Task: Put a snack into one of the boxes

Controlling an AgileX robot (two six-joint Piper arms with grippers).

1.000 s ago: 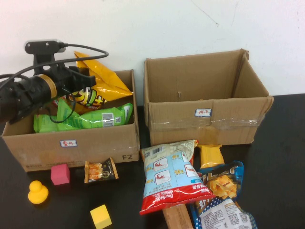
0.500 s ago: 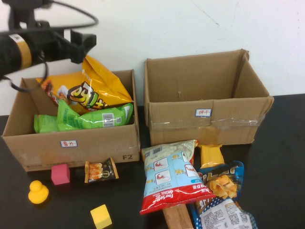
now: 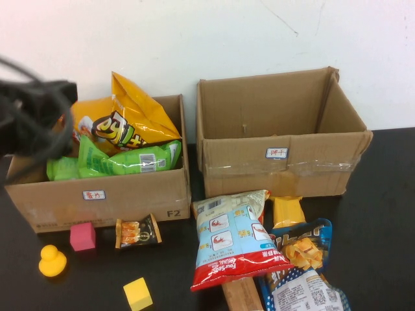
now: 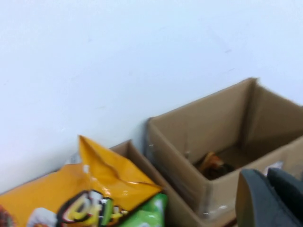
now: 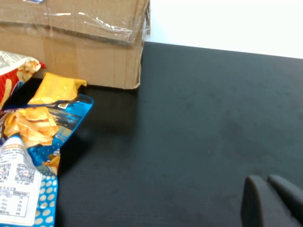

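Observation:
The left cardboard box (image 3: 104, 194) holds an orange chip bag (image 3: 126, 116) standing on a green bag (image 3: 123, 159). The right box (image 3: 279, 162) holds a small orange snack, which shows in the left wrist view (image 4: 213, 163). My left arm (image 3: 35, 116) is a dark blur above the left box's left end. My left gripper (image 4: 266, 176) is shut and empty. My right gripper (image 5: 266, 180) is shut and empty above bare black table to the right of the snack pile. It is out of the high view.
A pale blue and red bag (image 3: 233, 240), a blue chip bag (image 3: 301, 249), a yellow packet (image 3: 287, 210) and a wooden block (image 3: 241, 295) lie before the right box. A small packet (image 3: 136, 232), pink cube (image 3: 82, 236), yellow cube (image 3: 137, 293) and yellow duck (image 3: 51, 260) lie before the left box.
My left arm has risen from over the left box and pulled back to the left. The orange chip bag stays in the box.

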